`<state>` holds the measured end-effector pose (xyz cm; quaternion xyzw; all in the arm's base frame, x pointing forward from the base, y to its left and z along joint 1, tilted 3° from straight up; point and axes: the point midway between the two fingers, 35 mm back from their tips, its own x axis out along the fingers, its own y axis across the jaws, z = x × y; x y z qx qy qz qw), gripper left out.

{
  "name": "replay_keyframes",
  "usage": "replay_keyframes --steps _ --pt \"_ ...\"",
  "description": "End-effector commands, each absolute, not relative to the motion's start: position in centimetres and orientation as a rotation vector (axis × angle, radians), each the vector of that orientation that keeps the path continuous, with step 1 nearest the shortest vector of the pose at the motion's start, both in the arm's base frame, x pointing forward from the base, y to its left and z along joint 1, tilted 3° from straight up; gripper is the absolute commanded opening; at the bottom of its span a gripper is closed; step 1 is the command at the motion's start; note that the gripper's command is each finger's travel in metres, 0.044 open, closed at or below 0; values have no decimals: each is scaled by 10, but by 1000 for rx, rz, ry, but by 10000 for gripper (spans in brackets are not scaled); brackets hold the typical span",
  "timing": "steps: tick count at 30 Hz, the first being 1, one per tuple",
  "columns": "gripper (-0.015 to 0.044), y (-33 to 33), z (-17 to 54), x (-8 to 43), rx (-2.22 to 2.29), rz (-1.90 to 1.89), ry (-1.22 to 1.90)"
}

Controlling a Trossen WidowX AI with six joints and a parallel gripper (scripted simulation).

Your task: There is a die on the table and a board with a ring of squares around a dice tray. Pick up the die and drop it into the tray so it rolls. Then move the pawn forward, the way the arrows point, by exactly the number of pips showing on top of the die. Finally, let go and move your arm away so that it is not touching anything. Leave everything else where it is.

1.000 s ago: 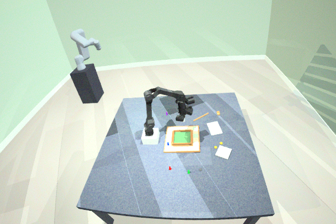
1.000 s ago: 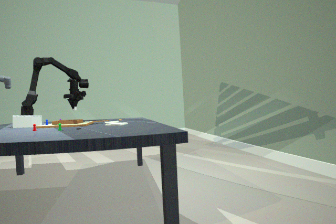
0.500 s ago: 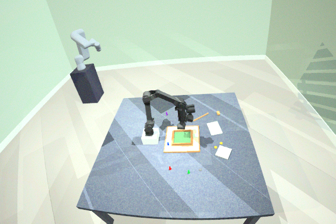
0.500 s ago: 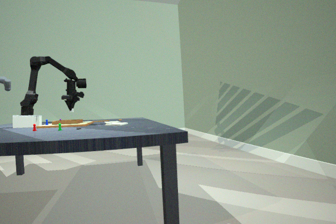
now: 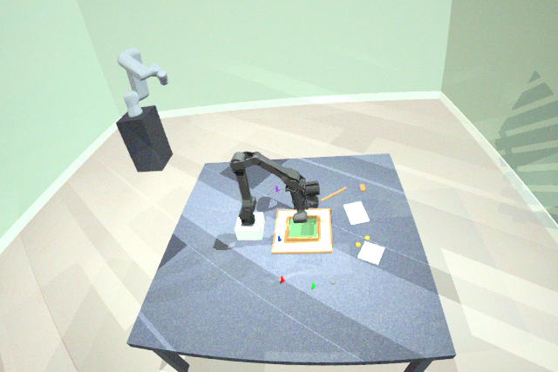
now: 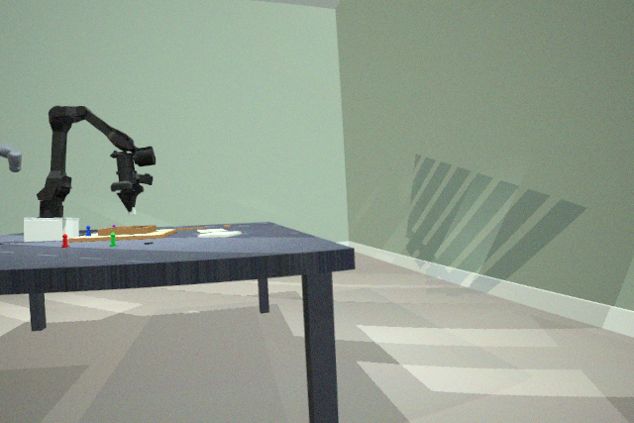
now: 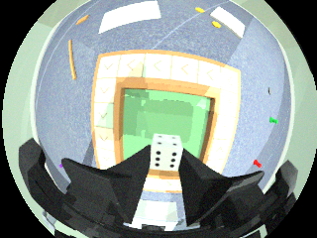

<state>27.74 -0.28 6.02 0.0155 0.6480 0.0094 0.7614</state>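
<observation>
The pincer (image 5: 300,219) (image 6: 131,210) (image 7: 165,150) is closed on the white die (image 6: 132,212) (image 7: 165,152), gripping it between its two black fingertips. The die is held aloft over the green-floored dice tray (image 5: 302,239) (image 6: 128,230) (image 7: 119,124), clear of its floor. One face, turned to the wrist camera, shows six pips in two columns of three.

Below, the tray sits in the middle of the board (image 5: 302,248) (image 7: 230,109), whose ring of pale squares carries arrows. The blue pawn (image 5: 279,238) (image 6: 87,230) stands upright on the ring, on the side nearer the arm's white base block (image 5: 249,231) (image 6: 43,230) (image 7: 156,210).

Off the board, a purple pawn (image 5: 276,188) (image 7: 61,166) is noted on one side. On the opposite side are a red pawn (image 5: 282,280) (image 6: 64,241) (image 7: 257,163) and a green pawn (image 5: 313,285) (image 6: 113,240) (image 7: 273,120), both upright, with a small grey disc (image 5: 333,281) (image 6: 148,243) near the green one.

Past the board, the table (image 5: 225,309) (image 6: 204,266) bears an orange stick (image 5: 334,193) (image 7: 72,59), a small orange piece (image 5: 362,187) (image 7: 82,20), two flat white pieces and two yellow pieces. The yellow pieces are near one white piece.

Farthest off, a grey arm (image 5: 140,72) (image 6: 13,160) stands on a dark pedestal (image 5: 146,143), well apart from the table.
</observation>
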Motion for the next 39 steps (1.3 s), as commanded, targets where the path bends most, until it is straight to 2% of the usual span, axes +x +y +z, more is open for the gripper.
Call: replay_keyframes --steps 1,20,25,33,39 --pt "0 -2 57 277 32 20 1298" --pt "0 -3 52 285 42 12 675" --pt "0 -3 58 281 42 12 670" --pt "0 -4 88 247 42 12 672" --pt "0 -4 88 246 42 12 672"
